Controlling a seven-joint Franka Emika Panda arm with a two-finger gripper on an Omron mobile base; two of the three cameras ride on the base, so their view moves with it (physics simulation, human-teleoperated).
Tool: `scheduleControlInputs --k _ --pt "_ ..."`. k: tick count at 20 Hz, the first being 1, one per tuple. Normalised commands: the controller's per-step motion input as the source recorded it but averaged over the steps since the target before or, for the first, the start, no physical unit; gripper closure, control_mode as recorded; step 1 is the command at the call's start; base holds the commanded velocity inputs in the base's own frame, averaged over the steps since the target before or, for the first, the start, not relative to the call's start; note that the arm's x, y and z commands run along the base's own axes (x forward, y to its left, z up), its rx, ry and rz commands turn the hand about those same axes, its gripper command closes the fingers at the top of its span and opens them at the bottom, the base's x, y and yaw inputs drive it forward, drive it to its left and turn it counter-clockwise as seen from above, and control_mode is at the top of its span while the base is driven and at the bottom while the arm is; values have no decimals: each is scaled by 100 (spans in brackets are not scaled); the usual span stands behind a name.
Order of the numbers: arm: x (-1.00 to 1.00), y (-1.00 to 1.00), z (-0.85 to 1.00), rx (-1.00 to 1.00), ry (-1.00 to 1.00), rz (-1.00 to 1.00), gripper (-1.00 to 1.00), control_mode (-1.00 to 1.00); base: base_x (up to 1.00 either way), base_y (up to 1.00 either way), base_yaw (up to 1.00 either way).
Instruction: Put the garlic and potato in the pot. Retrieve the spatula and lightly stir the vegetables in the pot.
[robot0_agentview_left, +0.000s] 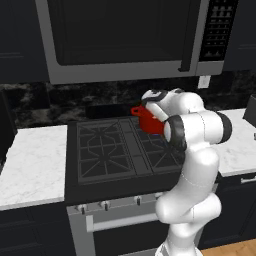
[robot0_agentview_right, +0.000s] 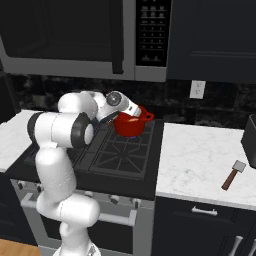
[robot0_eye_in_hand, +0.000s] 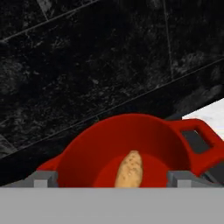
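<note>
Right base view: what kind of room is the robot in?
It looks like a kitchen. There is a black stove with burner grates, a microwave hanging above it, and a white marble counter beside it. A red pot sits on the stove, and a spatula lies on the counter.

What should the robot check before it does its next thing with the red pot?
1. Pot sits on the stove, at its back right: ok.
2. Potato lies inside the pot: ok.
3. Garlic in the pot too: cannot tell, since the hand view shows just part of the pot's floor.
4. Hand is open with nothing between the fingertips: ok, it looks empty.
5. Spatula is ready to fetch: ok, it lies free on the white counter right of the stove.
6. Hand is clear of the pot rim before swinging away: cannot tell; it hangs close over the pot.
</note>
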Motion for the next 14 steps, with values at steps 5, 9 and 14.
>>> scheduleControlInputs --k 5,9,14 --pt "-100 -51 28 0 1 0 -100 -100 0 0 0" --pt "-100 -79 35 -5 16 0 -100 -100 0 0 0" --pt "-50 -71 59 -10 49 -1 -100 -100 0 0 0"
